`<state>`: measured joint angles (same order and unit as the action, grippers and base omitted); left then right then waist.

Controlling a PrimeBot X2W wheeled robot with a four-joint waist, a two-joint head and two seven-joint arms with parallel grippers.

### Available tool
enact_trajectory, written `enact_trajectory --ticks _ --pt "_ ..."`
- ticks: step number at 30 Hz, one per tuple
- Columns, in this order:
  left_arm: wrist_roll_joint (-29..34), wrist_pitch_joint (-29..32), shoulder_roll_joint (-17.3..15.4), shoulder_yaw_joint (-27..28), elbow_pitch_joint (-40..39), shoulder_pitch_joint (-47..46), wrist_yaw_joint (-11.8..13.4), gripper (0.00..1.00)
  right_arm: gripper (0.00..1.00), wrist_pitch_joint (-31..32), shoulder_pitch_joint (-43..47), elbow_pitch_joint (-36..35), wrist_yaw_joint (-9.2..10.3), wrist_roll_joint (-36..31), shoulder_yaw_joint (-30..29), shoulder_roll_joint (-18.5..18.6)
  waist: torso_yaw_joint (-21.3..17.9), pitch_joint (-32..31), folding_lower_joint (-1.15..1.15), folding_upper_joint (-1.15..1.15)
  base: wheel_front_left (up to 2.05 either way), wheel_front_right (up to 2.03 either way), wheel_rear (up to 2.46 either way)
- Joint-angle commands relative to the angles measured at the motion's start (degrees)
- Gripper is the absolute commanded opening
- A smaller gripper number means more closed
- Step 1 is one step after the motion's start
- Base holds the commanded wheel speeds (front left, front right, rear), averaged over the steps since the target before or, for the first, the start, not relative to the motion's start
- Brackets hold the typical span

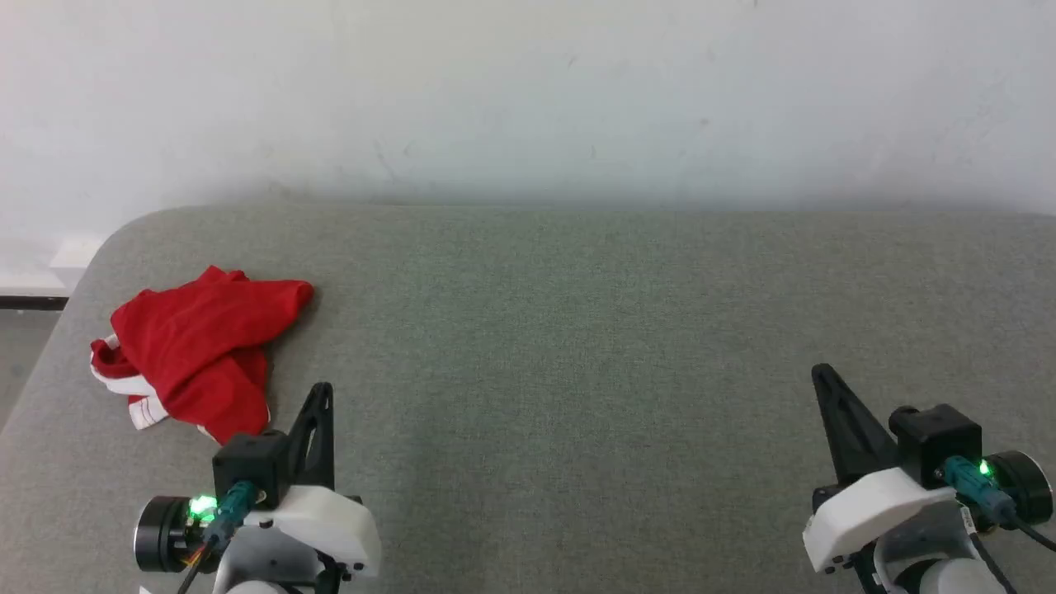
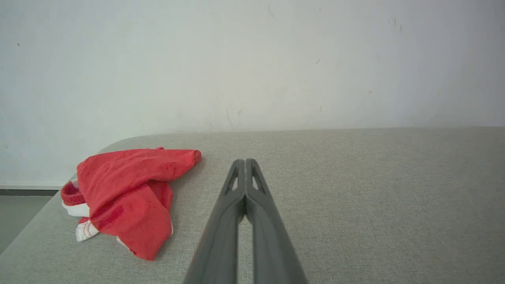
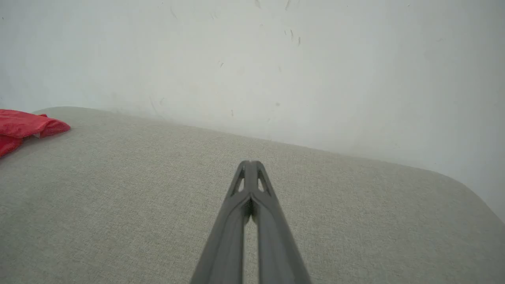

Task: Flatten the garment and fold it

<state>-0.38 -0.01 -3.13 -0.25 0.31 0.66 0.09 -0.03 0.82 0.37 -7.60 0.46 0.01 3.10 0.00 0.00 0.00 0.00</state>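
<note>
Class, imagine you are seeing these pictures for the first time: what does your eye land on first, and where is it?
The crumpled red garment stands out at once, bunched near the left corner of the grey table. At the near edge, the dark left hand sits close to it and the right hand far off, both shut and empty.

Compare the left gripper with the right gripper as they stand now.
The left gripper sits close beside the crumpled red shorts; the right gripper is far across the grey cushion from them. In the head view the left gripper's fingers lean rightward, while the right gripper's lean leftward. Both are shut and hold nothing.
</note>
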Motion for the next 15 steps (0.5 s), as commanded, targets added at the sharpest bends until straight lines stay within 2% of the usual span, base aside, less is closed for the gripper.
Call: enact_trajectory --ticks 1,15 --pt "0.38 0.01 0.25 0.25 -0.31 -0.66 -0.09 0.00 0.00 0.03 -0.82 -0.37 0.11 -0.46 -0.01 -0.23 0.00 0.00 0.00 0.00 0.00 0.00 0.00" --pt "0.38 0.01 0.25 0.25 -0.31 -0.66 -0.09 0.00 0.00 0.03 -0.82 -0.37 0.11 -0.46 -0.01 -0.23 0.00 0.00 0.00 0.00 0.00 0.00 0.00"
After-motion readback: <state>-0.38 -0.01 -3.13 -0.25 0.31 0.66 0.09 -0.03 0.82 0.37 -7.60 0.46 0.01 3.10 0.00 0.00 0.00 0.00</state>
